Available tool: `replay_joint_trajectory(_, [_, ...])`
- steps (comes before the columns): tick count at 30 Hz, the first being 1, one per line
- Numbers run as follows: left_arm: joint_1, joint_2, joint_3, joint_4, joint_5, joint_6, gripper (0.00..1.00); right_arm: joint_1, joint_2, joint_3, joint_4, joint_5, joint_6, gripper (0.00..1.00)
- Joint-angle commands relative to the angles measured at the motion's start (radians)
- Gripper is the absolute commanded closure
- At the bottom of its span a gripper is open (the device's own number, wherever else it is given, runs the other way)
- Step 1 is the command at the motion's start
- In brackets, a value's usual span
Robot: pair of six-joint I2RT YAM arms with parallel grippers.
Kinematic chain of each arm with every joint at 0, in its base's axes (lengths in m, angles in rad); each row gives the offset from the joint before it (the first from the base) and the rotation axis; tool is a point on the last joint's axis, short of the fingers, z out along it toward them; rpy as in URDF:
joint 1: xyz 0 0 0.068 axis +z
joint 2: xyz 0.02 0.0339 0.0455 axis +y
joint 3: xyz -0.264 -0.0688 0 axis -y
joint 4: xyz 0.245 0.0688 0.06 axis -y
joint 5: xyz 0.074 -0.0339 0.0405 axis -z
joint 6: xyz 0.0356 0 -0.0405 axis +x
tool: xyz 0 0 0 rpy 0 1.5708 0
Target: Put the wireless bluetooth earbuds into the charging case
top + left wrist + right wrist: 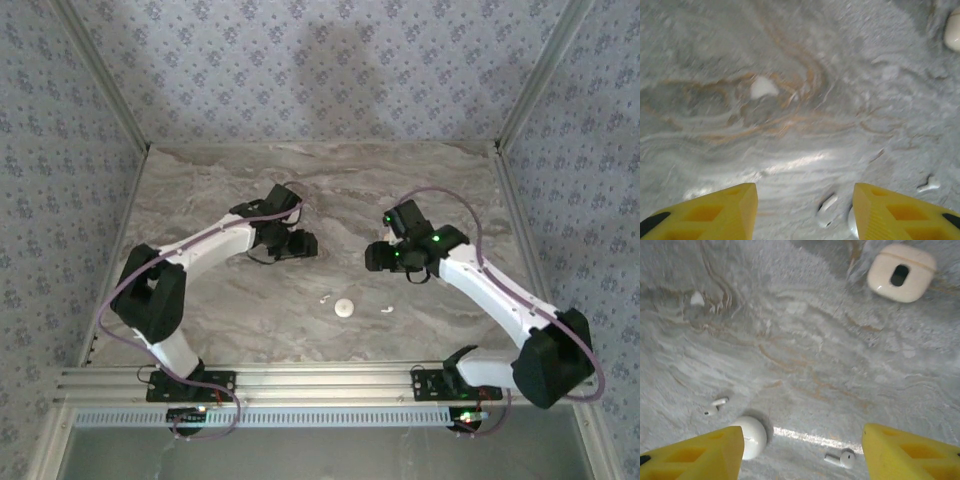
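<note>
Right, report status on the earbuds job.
Left gripper, right gripper: jaws open, empty. Earbuds loose on table, away from charging case. White round piece lies between the earbuds.

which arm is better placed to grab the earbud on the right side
Right, likely. In the top view the right gripper hangs close to that earbud, while the left gripper sits farther off, nearer the other earbud. The right wrist view shows it between the open fingers.

Grey marbled table [330,190], peach charging case [900,274], two white earbuds [840,458], small white dome [749,436]
</note>
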Motion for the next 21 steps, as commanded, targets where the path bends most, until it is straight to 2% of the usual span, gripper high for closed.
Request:
replay_joint_trajectory(1, [0.02, -0.07, -0.051, -0.063, -0.026, 0.029, 0.47, 0.044, 0.047, 0.071, -0.117, 0.004, -0.067, 0.33])
replay_joint_trajectory(10, [0.041, -0.197, -0.217, -0.052, -0.052, -0.03, 0.46, 0.117, 0.142, 0.123, -0.152, -0.043, -0.104, 0.32])
replay_joint_trajectory(21, [0.132, -0.322, -0.371, -0.007, -0.004, -0.08, 0.45, 0.235, 0.341, 0.225, -0.194, -0.085, -0.187, 0.28])
